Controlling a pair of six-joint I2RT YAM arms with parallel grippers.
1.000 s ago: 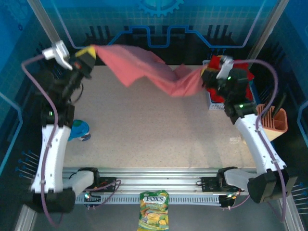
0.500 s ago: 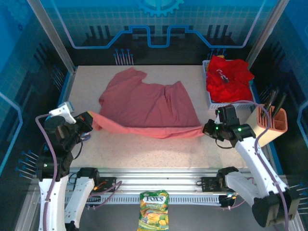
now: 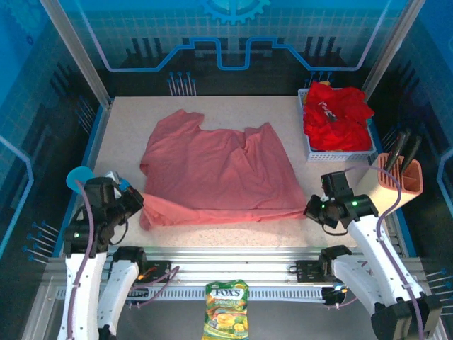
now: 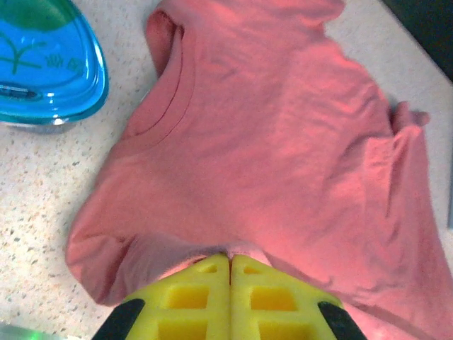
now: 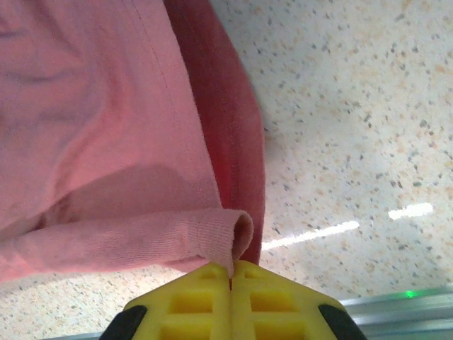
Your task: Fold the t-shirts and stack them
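A salmon-pink t-shirt (image 3: 219, 173) lies spread across the table, collar toward the far left. My left gripper (image 3: 134, 205) sits at the shirt's near left corner, its yellow fingers shut on a fold of the cloth (image 4: 230, 256). My right gripper (image 3: 309, 210) is at the near right corner. A curled edge of the same shirt (image 5: 106, 142) is pinched between its closed fingertips (image 5: 231, 268). Bright red t-shirts (image 3: 336, 117) are heaped in the white mesh basket (image 3: 340, 153) at the back right.
A blue lidded container (image 4: 42, 64) stands by the shirt's left side, next to my left arm (image 3: 79, 177). An orange holder with dark tools (image 3: 400, 177) stands at the right edge. A candy bag (image 3: 226, 309) lies beyond the front rail (image 3: 226, 258).
Both arms brought the salmon-pink shirt from held up at the back down toward the near edge. It now lies flat on the table instead of hanging between the grippers.
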